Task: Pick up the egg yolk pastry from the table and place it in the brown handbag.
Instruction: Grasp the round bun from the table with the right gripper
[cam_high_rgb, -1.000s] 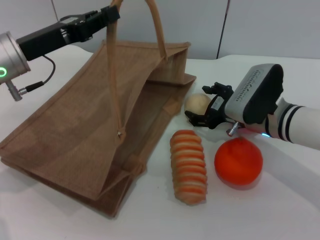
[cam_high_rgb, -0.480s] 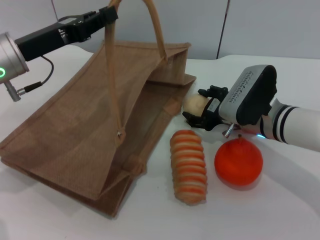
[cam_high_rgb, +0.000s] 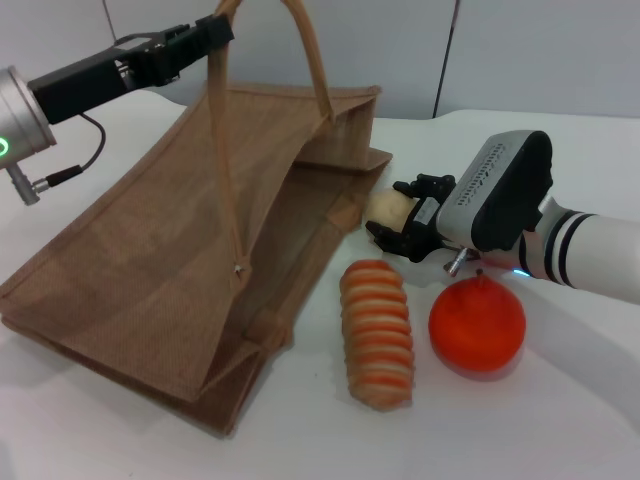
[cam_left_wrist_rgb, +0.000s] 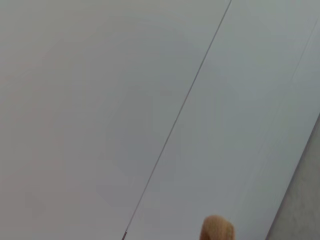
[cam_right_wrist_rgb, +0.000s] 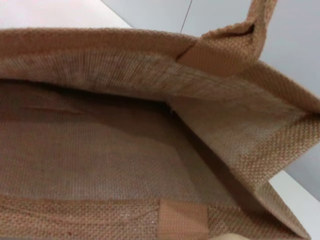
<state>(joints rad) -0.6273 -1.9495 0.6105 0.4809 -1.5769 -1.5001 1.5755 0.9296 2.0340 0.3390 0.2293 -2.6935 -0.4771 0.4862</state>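
- Nearest, on the white table (cam_high_rgb: 560, 430), lie a long orange-striped bread roll (cam_high_rgb: 377, 332) and, to its right, an orange fruit (cam_high_rgb: 477, 322). Neither belongs to the task; both sit close to the working path and should not be knocked.
- Just beyond them, the right gripper (cam_high_rgb: 402, 228) reaches in from the right, its fingers closing around the egg yolk pastry (cam_high_rgb: 390, 208). The pastry is beside the mouth of the brown handbag (cam_high_rgb: 170, 270), right of its open edge. Whether it has cleared the table cannot be told.
- Judgement: the step in hand is the grasp of the pastry. The carry into the bag is then best done by keeping the grip firm, moving left through the opening without snagging the trim, and releasing only once well inside.
- The handbag lies on its side, its mouth facing right. The right wrist view shows only bare woven lining inside; no contents are visible there.
- Farthest, at the left, the left gripper (cam_high_rgb: 205, 35) is clamped on a handle (cam_high_rgb: 225, 150) and holds it up, so the mouth stays open.
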